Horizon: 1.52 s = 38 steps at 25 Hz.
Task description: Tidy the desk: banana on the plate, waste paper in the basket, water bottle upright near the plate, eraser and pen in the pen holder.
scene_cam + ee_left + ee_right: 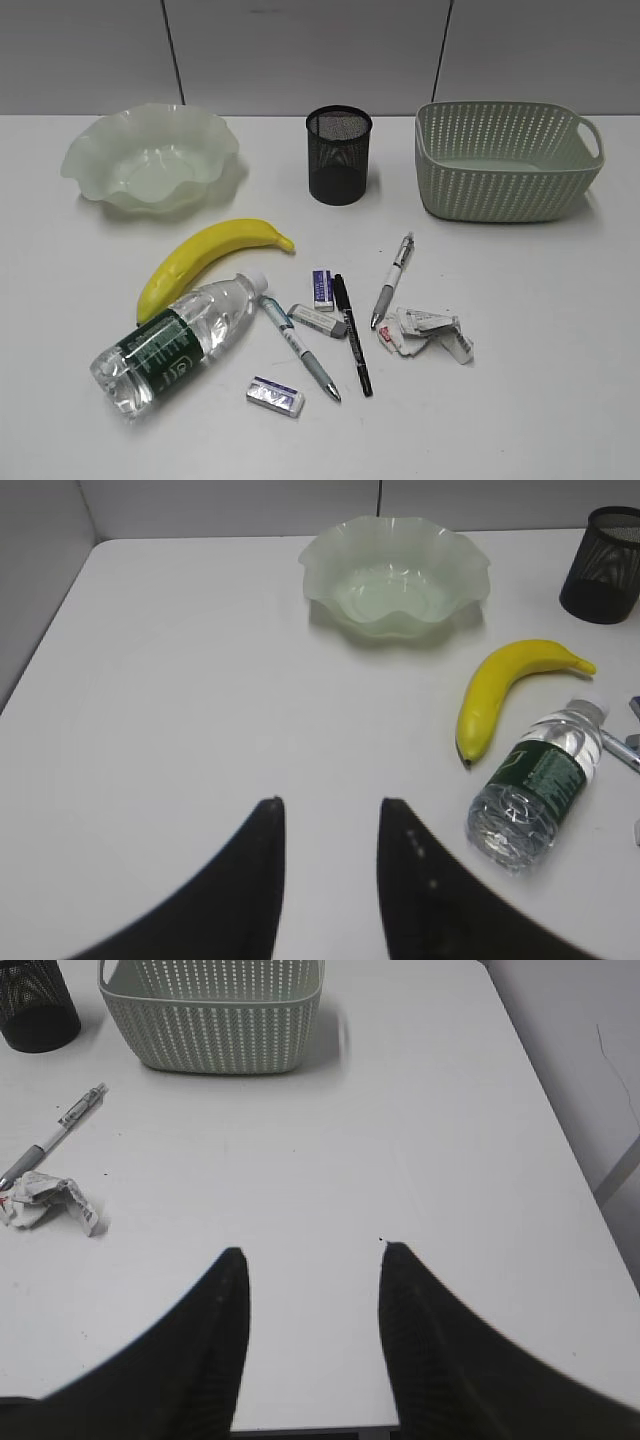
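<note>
Crowding the water bottle (pixel 175 342): banana (pixel 205 262), pens (three) (pixel 352 334), erasers (pixel 318 320).

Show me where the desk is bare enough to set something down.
Free: the desk front right, below the basket and right of the waste paper; also front left, beside the plate. Crowded: the middle, from banana and water bottle to the pens and erasers.

Plate (pixel 150 160), pen holder (pixel 338 156), basket (pixel 508 160) left to right behind banana (pixel 208 262), water bottle (pixel 180 342), waste paper (pixel 428 332).

White desk (pixel 560 330), scattered clutter
</note>
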Each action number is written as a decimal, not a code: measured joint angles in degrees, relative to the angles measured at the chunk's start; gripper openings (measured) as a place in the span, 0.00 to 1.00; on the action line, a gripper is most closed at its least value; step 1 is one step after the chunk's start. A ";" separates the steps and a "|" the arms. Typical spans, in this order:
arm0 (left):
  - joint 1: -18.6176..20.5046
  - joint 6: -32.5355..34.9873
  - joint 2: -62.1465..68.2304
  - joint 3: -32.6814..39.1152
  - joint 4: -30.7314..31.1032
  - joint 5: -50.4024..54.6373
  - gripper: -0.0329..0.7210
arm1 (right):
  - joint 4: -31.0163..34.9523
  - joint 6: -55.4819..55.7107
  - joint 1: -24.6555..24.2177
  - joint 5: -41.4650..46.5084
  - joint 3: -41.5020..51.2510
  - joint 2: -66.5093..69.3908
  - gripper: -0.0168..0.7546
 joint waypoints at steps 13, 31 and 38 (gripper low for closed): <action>0.00 0.00 0.00 0.00 0.00 -0.04 0.36 | 0.00 0.00 0.00 0.00 0.00 0.00 0.47; -0.61 0.00 17.55 -0.97 -3.85 -29.32 0.36 | 0.00 0.00 0.00 0.00 0.00 0.00 0.47; -0.85 2.94 45.90 -5.06 -12.40 -37.70 0.36 | 0.00 0.00 0.00 0.00 0.00 0.00 0.47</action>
